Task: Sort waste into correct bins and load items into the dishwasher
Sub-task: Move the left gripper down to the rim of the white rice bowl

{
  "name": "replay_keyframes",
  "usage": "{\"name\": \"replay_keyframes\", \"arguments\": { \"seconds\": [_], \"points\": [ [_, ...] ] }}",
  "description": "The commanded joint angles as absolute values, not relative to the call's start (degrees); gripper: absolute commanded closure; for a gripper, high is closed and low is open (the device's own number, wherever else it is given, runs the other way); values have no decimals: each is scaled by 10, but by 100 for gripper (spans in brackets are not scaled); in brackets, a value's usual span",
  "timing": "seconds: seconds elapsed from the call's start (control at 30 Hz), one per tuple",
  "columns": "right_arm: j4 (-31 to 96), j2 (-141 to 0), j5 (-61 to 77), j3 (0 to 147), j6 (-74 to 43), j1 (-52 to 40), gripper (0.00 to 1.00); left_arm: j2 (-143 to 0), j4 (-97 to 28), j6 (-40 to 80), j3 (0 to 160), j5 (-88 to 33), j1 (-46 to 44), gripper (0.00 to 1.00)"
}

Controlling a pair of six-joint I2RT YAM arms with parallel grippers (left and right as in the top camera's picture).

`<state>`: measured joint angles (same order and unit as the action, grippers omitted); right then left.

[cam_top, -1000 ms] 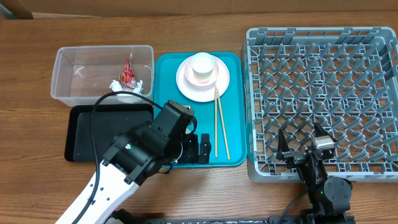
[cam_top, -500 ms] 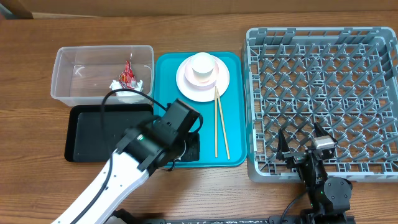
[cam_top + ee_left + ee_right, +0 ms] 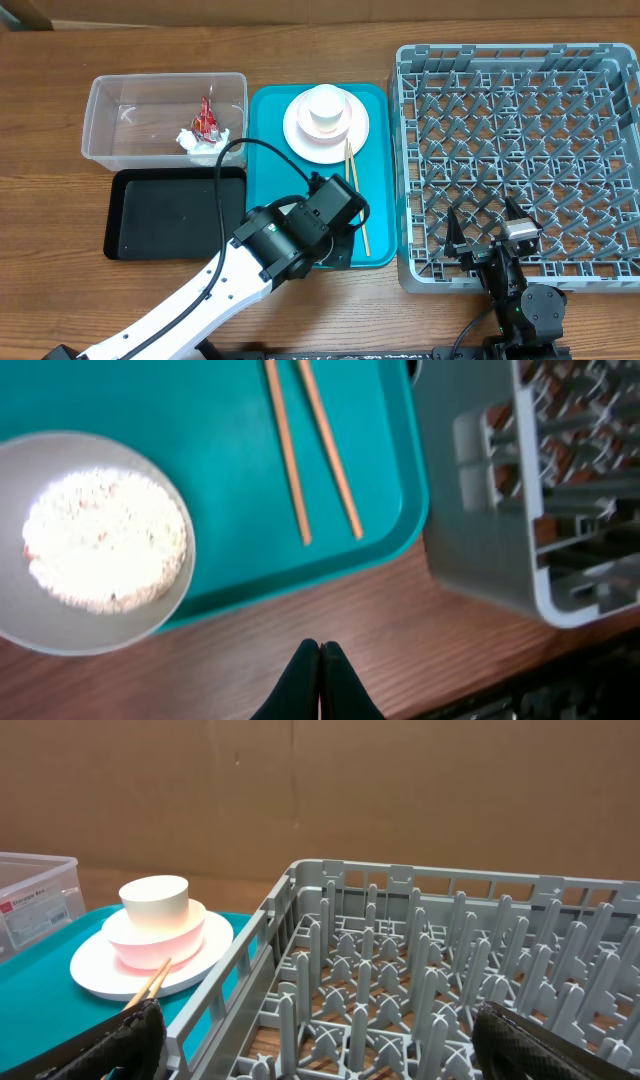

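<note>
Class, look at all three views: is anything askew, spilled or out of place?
Only the chopsticks: they lie splayed on the teal tray, far ends propped on the rim of the plate. Nothing looks spilled.

The table is seen to be grained wood with a low sheen, and the chopsticks are left as bare pale wood. The tub is made of clear glossy plastic, the black tray is matt, and the teal tray is smooth plastic (faintly shiny). The rack is moulded in dull grey plastic, while the plate and cup are finished smooth and glossy.
</note>
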<state>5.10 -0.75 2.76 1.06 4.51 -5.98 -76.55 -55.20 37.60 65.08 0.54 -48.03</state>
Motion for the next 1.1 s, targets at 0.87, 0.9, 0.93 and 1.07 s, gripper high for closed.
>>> {"name": "replay_keyframes", "arguments": {
  "seconds": [0.87, 0.9, 0.93, 1.07],
  "points": [
    [46, -3, 26, 4, 45, -58, 0, -793, -591, 420, 657, 125, -480, 76],
    [47, -3, 26, 4, 45, -58, 0, -795, -588, 420, 657, 135, -480, 76],
    [46, -3, 26, 4, 45, -58, 0, -798, -586, 420, 657, 142, -480, 74],
    [46, -3, 26, 4, 45, -58, 0, -820, -571, 421, 657, 164, -480, 66]
  ]
}}
